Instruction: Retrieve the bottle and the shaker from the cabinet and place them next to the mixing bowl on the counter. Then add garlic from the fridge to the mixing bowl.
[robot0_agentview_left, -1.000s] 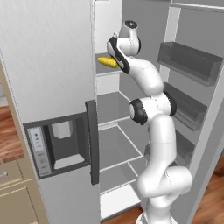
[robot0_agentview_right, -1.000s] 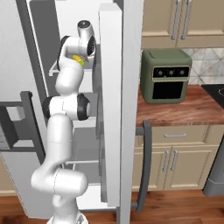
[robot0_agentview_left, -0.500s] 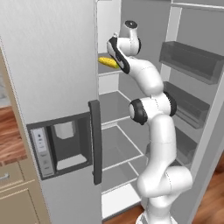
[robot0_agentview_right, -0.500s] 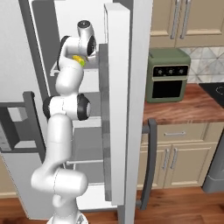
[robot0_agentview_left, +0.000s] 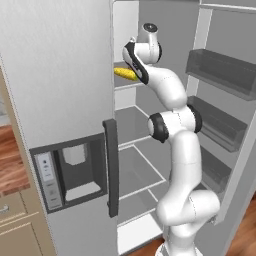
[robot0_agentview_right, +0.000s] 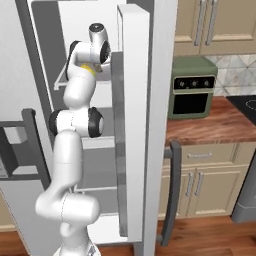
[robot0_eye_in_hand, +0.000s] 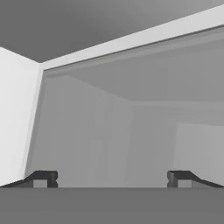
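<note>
Grey-silver and tall, the fridge (robot0_agentview_left: 60, 100) stands with only its right door swung wide, its left door carrying a water dispenser panel (robot0_agentview_left: 70, 172) and a black vertical handle (robot0_agentview_left: 112, 172), its inside lined with white shelves (robot0_agentview_left: 132, 150) and grey door bins (robot0_agentview_left: 220, 70). The arm reaches up into the top compartment, where the gripper (robot0_eye_in_hand: 112, 178) points down at bare grey shelf, its jaws spread wide with nothing between them. A yellow item (robot0_agentview_left: 126, 74) lies on the upper shelf just beside the wrist. Right of the fridge, an olive-green toaster oven (robot0_agentview_right: 192, 87) sits on the reddish-brown counter (robot0_agentview_right: 215, 125).

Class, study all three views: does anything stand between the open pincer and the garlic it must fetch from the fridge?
Cannot tell: no garlic is visible. The open pincer faces bare fridge shelf; a yellow item lies on the shelf beside the arm.
</note>
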